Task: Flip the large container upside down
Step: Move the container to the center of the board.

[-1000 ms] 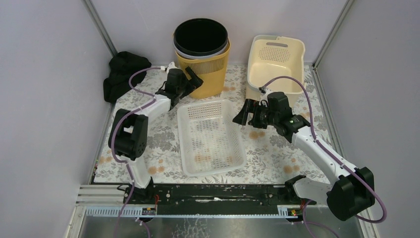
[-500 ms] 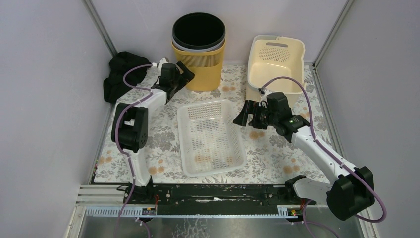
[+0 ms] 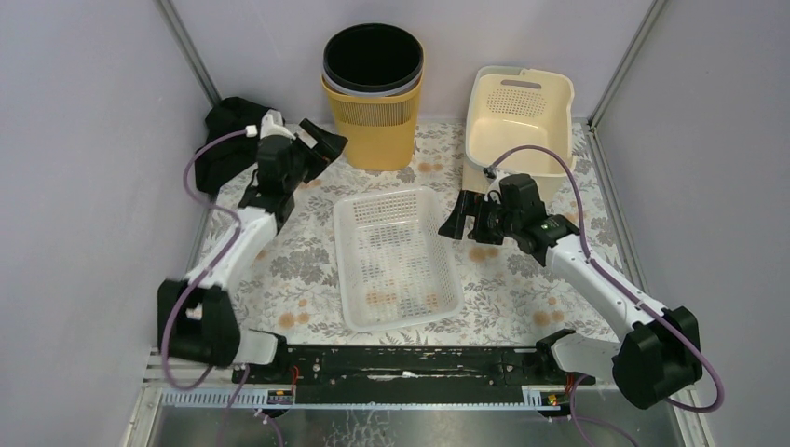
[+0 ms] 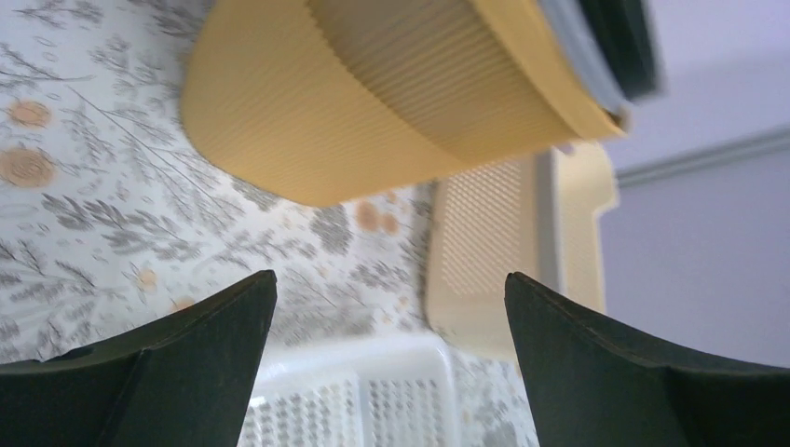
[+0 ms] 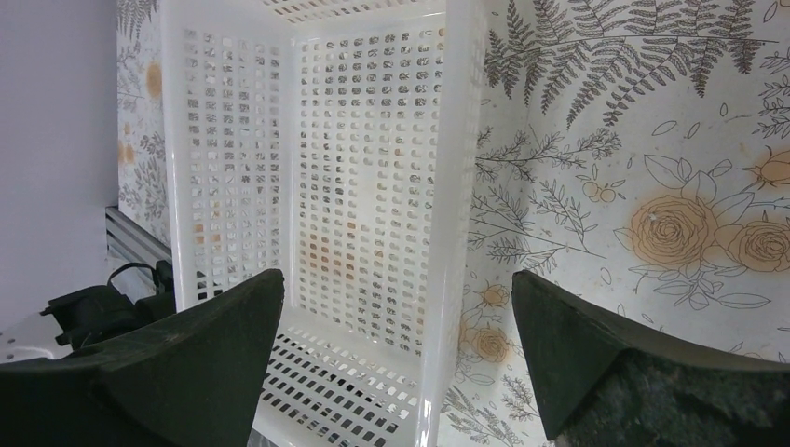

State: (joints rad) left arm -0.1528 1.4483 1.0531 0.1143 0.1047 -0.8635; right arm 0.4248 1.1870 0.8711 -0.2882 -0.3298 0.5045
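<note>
A tall yellow ribbed bin (image 3: 374, 126) with a black liner bin (image 3: 373, 58) nested inside stands upright at the back of the floral surface (image 3: 522, 289). The left claw (image 3: 328, 145) hangs just left of it, spread wide and empty. The right claw (image 3: 454, 216), also spread and empty, hangs beside a white perforated basket (image 3: 396, 256).

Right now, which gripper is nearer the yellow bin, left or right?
Left. The left gripper is just left of the yellow bin, not touching; the right gripper is farther away, beside the right edge of the white basket.
</note>
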